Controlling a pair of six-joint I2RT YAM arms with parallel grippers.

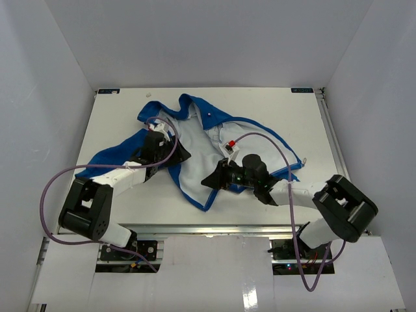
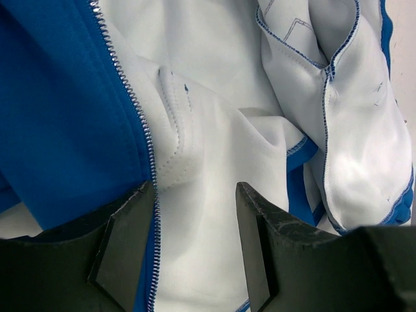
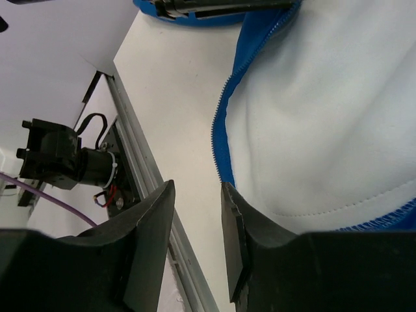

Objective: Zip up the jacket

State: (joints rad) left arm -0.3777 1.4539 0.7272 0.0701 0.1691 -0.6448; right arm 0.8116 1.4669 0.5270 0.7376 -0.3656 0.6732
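Observation:
The blue jacket (image 1: 195,140) lies spread open on the table with its white lining (image 1: 195,166) facing up. My left gripper (image 1: 180,155) is open just above the left front edge. In the left wrist view (image 2: 195,250) the zipper teeth (image 2: 144,133) run down beside its left finger (image 2: 123,244), with white lining between the fingers. My right gripper (image 1: 207,182) is open at the jacket's lower corner. In the right wrist view (image 3: 195,244) bare table shows between the fingers, and the right finger (image 3: 237,240) touches the blue zipper edge (image 3: 218,133).
The table's near edge with its metal rail (image 3: 146,179) runs close beside the right gripper, and an arm base motor (image 3: 62,156) sits beyond it. Purple cables (image 1: 45,195) loop off both arms. White walls enclose the table. A small red-and-white connector sits on the right arm's wrist.

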